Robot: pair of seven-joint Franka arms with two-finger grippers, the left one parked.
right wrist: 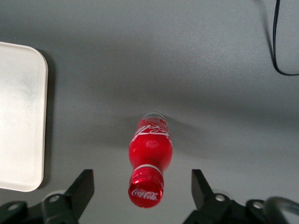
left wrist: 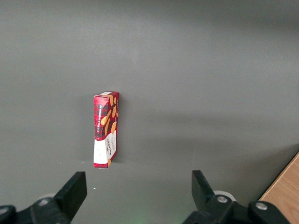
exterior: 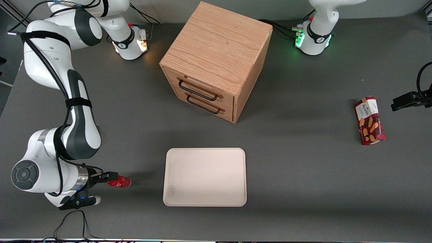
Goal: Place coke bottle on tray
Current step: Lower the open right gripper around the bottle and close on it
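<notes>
The coke bottle, small, glossy red with white lettering, stands upright on the grey table toward the working arm's end. My right gripper hovers directly above it, open, its two black fingers on either side of the red cap without touching it. The cream-white tray lies flat beside the bottle, a short gap away, with nothing on it.
A wooden two-drawer cabinet stands farther from the front camera than the tray. A red biscuit box lies toward the parked arm's end. A black cable runs on the table near the bottle.
</notes>
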